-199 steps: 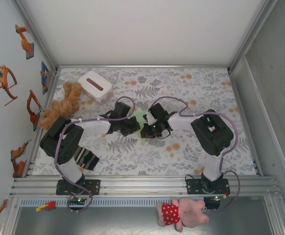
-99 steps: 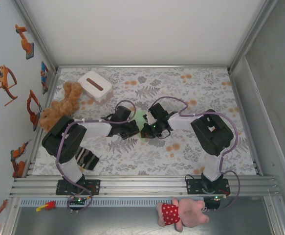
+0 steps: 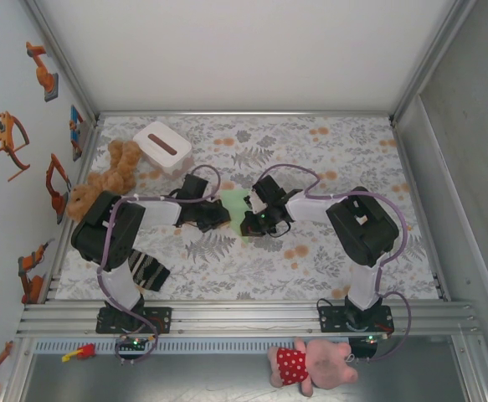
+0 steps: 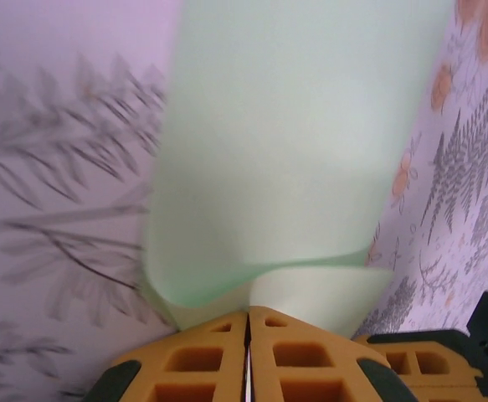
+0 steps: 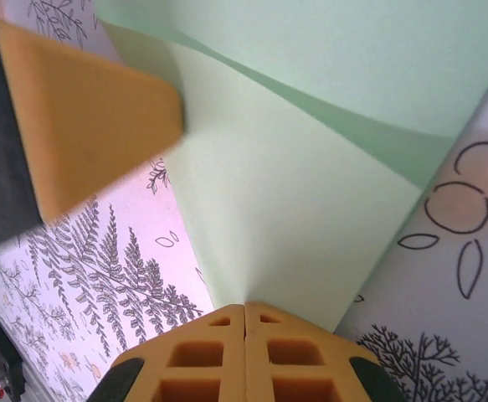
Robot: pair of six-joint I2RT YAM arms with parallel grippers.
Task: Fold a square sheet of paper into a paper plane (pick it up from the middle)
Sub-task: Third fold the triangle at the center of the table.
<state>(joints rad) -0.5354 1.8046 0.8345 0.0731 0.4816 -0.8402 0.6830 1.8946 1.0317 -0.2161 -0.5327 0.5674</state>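
Centrally in the top view, the smooth pale-green square sheet of paper (image 3: 234, 201) curls over the floral cloth (image 3: 327, 247), pressed by the left gripper (image 4: 248, 325) and held by the right gripper (image 5: 244, 315), orange jaws together.

Paper you can barely see
From above, the left gripper (image 3: 223, 219) and right gripper (image 3: 247, 224) cover part of the square sheet of paper (image 3: 234, 201); in both wrist views it runs off the top edge, and the left wrist's tablecloth (image 4: 51, 167) is blurred.
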